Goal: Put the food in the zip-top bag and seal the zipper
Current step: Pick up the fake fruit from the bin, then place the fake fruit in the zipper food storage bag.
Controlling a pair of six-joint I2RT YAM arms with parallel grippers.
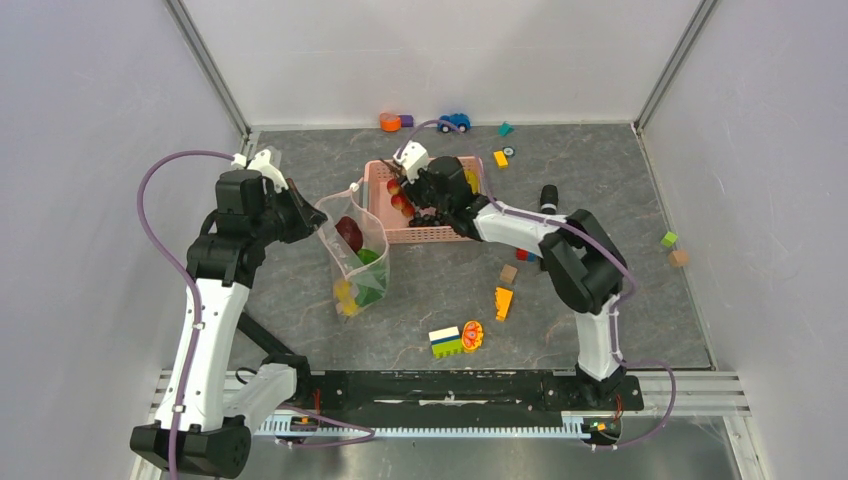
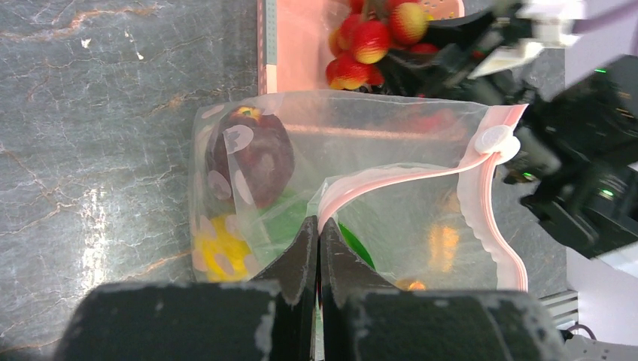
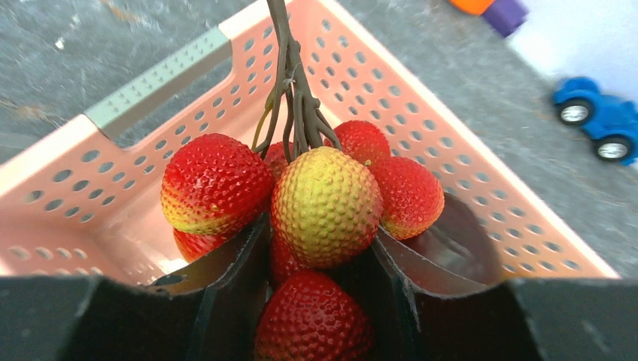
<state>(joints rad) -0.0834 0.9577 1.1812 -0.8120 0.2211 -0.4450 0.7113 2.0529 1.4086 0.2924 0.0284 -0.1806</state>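
Note:
The clear zip-top bag [image 2: 391, 135] stands open on the table left of the pink basket [image 1: 440, 235]. My left gripper [image 2: 318, 223] is shut on its mouth edge, right at the pink zipper [image 2: 399, 177]. Inside the bag are a dark red apple [image 2: 252, 154], a yellow citrus [image 2: 218, 252] and a green piece [image 2: 282, 226]. My right gripper [image 3: 320, 241] reaches into the basket [image 3: 98, 195] and is shut on a bunch of red strawberries [image 3: 323, 203], its fingers on either side of the cluster. From above, the bag [image 1: 358, 262] sits close to the left gripper [image 1: 312, 222].
Loose toys lie around: a blue car [image 1: 454, 122] and an orange piece [image 1: 390, 122] at the back wall, a yellow block [image 1: 500, 158], an orange wedge [image 1: 503, 302], stacked blocks [image 1: 446, 341] near the front, and small blocks [image 1: 669, 239] at the right.

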